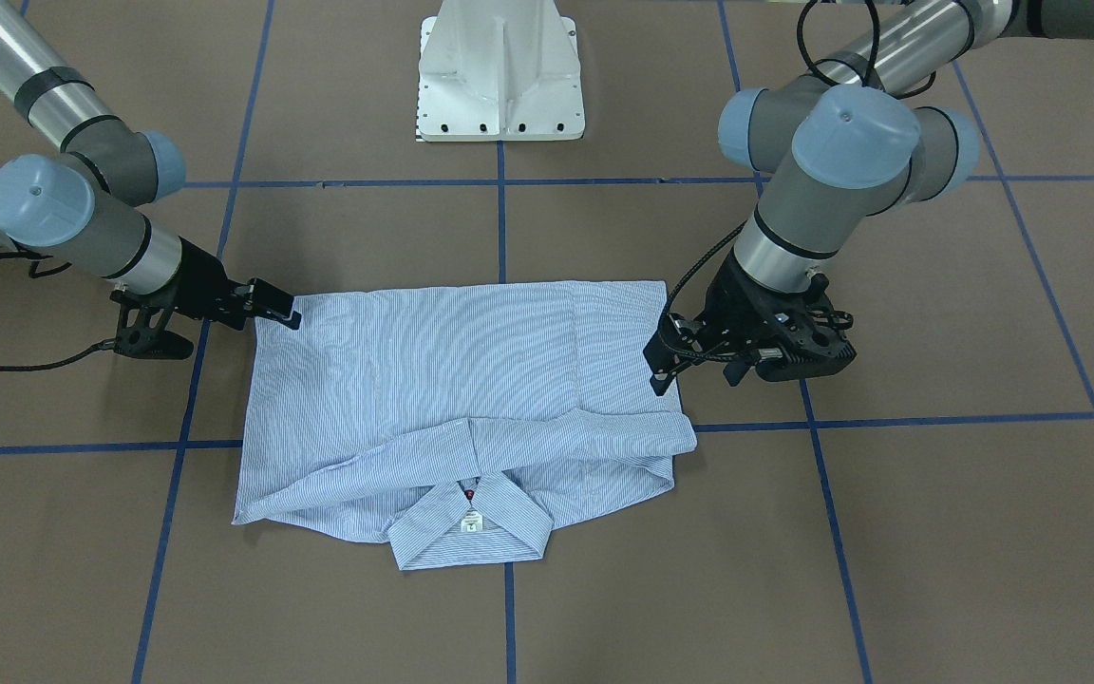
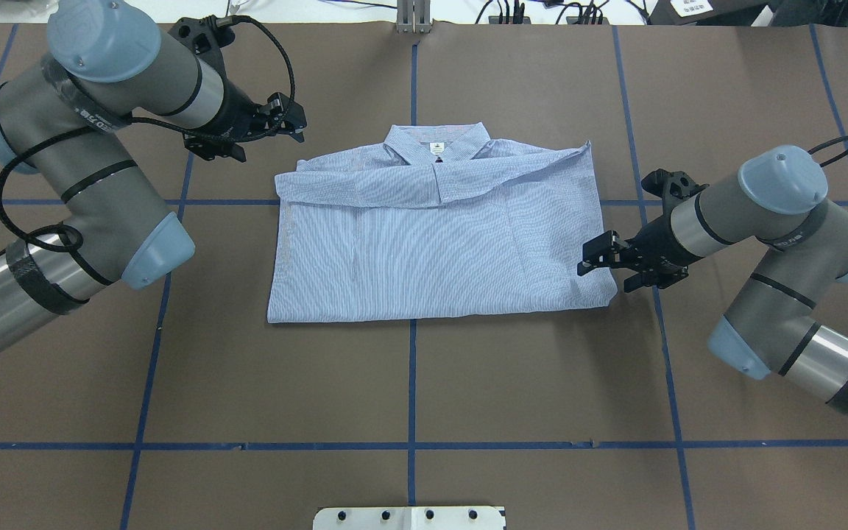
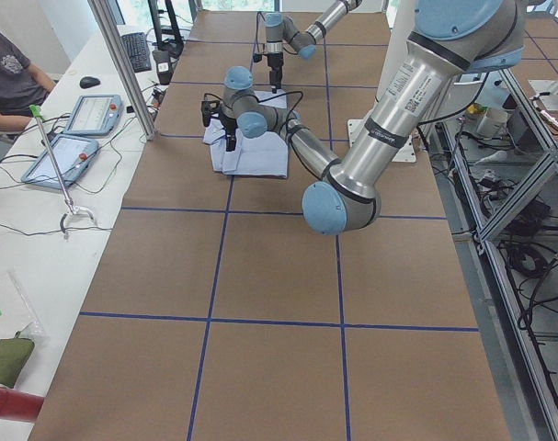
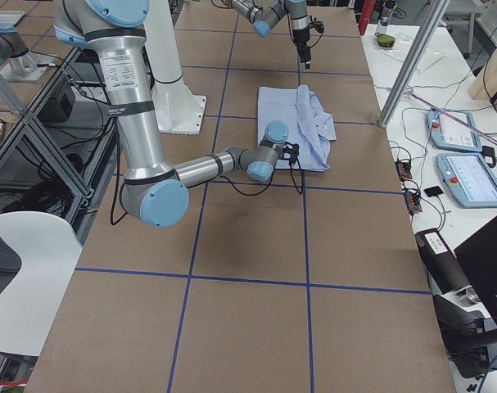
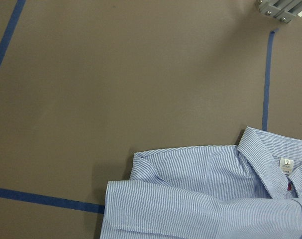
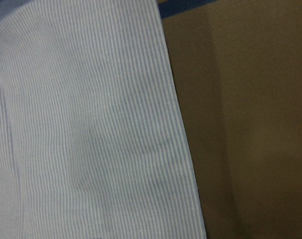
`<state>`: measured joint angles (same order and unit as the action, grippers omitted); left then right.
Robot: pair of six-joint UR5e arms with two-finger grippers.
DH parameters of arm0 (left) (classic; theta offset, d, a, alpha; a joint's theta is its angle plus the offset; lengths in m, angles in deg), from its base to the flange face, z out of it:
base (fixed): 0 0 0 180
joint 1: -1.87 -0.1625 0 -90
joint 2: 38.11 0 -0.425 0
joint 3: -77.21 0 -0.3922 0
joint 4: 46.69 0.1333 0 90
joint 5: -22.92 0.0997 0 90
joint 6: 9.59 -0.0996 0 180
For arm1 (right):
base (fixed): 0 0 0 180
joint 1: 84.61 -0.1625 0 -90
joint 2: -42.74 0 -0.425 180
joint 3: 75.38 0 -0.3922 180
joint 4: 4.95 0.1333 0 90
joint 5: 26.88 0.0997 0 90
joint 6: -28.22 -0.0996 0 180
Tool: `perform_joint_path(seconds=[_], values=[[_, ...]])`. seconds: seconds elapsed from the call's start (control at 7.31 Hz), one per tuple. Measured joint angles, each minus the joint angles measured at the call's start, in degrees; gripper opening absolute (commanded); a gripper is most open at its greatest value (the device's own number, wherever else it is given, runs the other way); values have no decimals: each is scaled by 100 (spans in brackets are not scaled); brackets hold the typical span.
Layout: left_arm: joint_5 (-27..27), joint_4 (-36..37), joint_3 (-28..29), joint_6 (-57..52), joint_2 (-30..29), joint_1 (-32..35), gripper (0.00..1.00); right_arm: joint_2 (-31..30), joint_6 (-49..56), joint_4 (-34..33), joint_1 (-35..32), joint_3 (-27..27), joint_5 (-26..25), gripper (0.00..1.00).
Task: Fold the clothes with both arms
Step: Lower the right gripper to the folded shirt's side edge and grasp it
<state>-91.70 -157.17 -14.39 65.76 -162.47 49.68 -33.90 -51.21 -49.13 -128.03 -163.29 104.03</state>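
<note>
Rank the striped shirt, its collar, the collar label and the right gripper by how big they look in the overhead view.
1. Striped shirt, by far the largest.
2. Collar and right gripper look about alike, so I won't rank them against each other.
3. Collar label, the smallest, a tiny white tag.

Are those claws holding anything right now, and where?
Left gripper holds nothing. Right gripper sits at a hem corner of the shirt; a pinch cannot be told.

Left claw (image 2: 290, 119) raised, tilted downward, jaws apart, right claw (image 2: 592, 255) low, nearly level, jaws apart
</note>
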Motion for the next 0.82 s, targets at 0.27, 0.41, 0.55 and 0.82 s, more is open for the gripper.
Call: perform_joint_path(seconds=[0.27, 0.41, 0.55, 0.82], values=[[8, 0, 2, -3, 1, 0, 99, 4, -3, -15, 1, -3, 48, 35], [11, 3, 2, -3, 5, 0, 99, 7, -11, -19, -5, -3, 58, 18], [15, 6, 5, -3, 8, 0, 99, 1, -28, -16, -15, -19, 57, 8], [20, 9, 9, -3, 11, 1, 99, -77, -48, -5, -31, -161, 65, 2]])
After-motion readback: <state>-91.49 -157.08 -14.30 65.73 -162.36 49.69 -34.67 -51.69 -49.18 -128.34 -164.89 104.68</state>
